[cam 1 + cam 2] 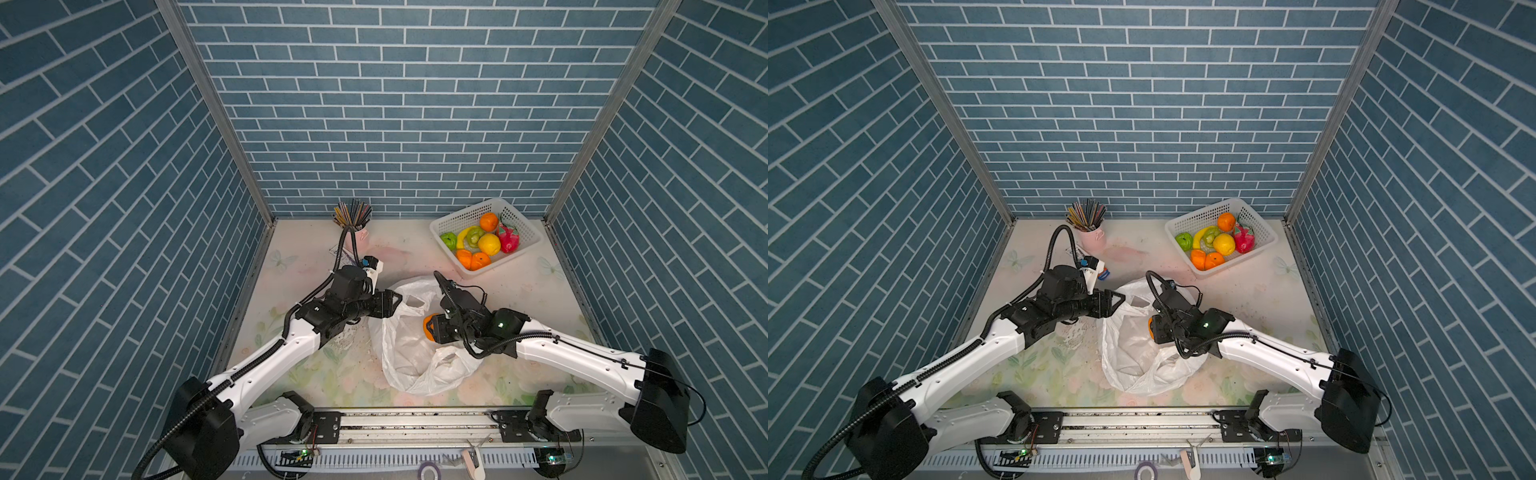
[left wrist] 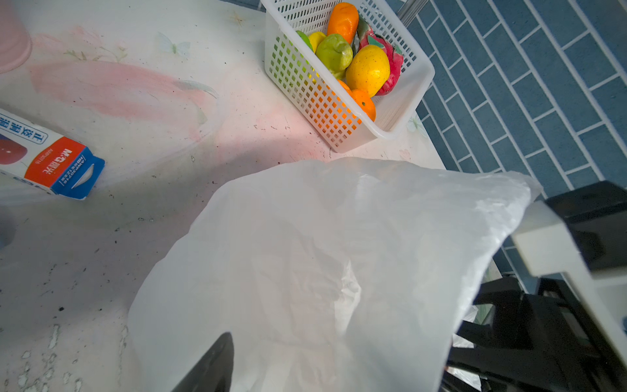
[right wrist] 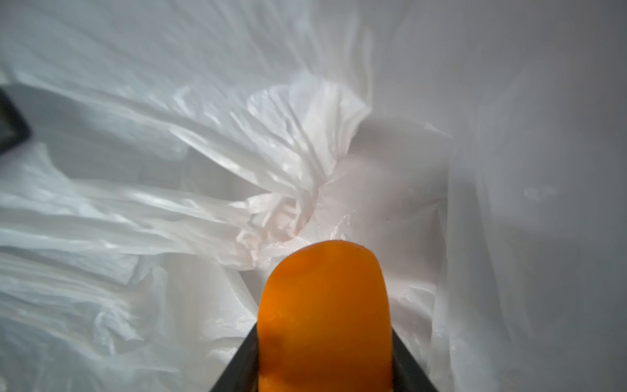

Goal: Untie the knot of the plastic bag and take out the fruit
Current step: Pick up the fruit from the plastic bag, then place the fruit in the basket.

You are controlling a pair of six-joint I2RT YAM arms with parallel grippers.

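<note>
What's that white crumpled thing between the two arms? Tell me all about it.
It is a plastic bag: thin, crinkly, translucent white film with cut-out handle loops. It lies slumped on the table at front centre, mouth open, handles apart. The left gripper meets its rim; the right gripper holds an orange at its opening.

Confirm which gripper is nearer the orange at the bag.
Right. Right gripper grips the orange; left gripper is at the plastic bag's opposite rim, clear of the orange.

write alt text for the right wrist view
An orange sits clamped in the right claw, close to the camera, between its two dark fingers. Crinkled white plastic bag film fills everything behind it.
</note>
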